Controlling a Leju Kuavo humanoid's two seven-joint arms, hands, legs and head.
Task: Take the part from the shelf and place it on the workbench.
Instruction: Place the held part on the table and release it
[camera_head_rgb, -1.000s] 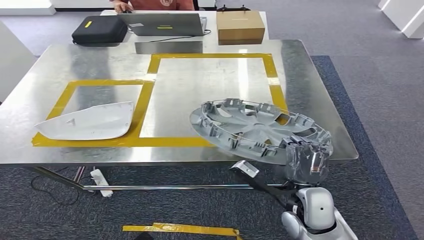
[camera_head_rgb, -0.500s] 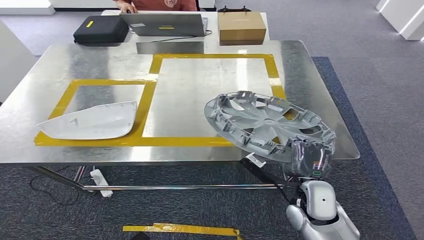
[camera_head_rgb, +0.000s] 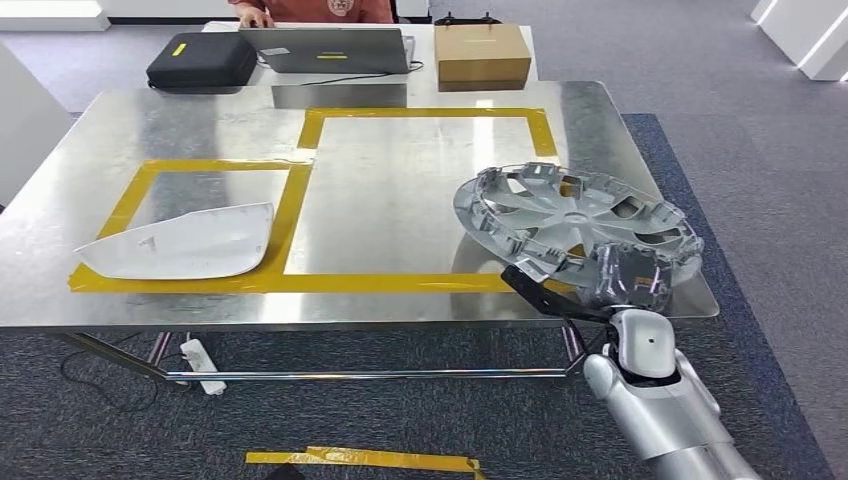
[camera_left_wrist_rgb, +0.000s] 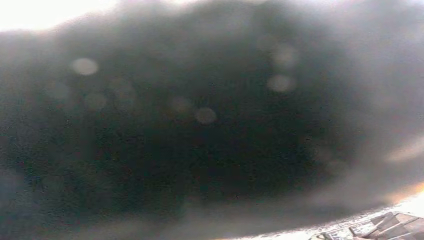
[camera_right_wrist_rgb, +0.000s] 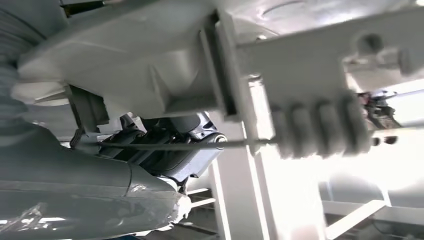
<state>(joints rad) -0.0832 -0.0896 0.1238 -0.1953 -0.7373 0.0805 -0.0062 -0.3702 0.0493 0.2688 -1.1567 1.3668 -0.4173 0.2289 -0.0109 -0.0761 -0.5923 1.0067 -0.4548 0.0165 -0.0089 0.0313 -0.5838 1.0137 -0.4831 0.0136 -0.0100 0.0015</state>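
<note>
step: set down hubcap (camera_head_rgb: 575, 228) | right hand (camera_head_rgb: 628, 283) clamps its near rim, hubcap tilted over bench (camera_head_rgb: 420, 180) right side | left hand: cannot tell | advice: lower slowly, lay it flat inside the tape (camera_head_rgb: 300, 190), release only when it rests

Workshop, taped steel workbench (camera_head_rgb: 200, 130), laptop (camera_head_rgb: 325, 48)

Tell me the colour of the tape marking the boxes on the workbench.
Yellow tape, clearest in the head view.
</note>
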